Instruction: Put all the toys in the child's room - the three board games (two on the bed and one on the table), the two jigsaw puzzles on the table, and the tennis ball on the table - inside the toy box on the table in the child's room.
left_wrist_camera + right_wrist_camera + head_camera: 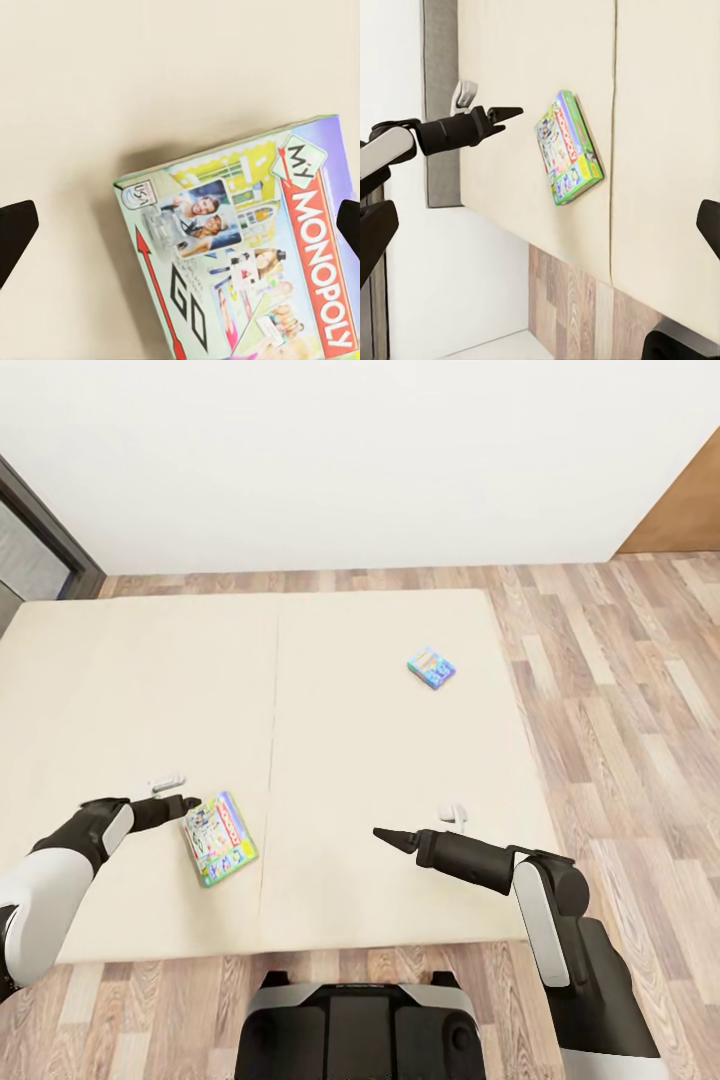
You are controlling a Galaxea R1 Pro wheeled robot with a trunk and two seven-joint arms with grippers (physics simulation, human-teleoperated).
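Observation:
Two board games lie on the bed's bare beige mattress (350, 760). The white and green Monopoly box (219, 839) (240, 255) (568, 148) rests near the front left. My left gripper (190, 804) (180, 225) (506, 114) hovers open just over its upper left corner, fingers spread wide with nothing held. The small blue board game (431, 667) sits farther back on the right half. My right gripper (385, 834) (540, 225) hangs open above the mattress's front middle, pointing toward the Monopoly box, well short of the blue box.
Wood-plank floor (620, 710) runs along the bed's right side and front. A white wall stands behind, with a dark window frame (40, 530) at the left and a brown wooden panel (680, 510) at the far right. My base (360, 1030) is at the bed's foot.

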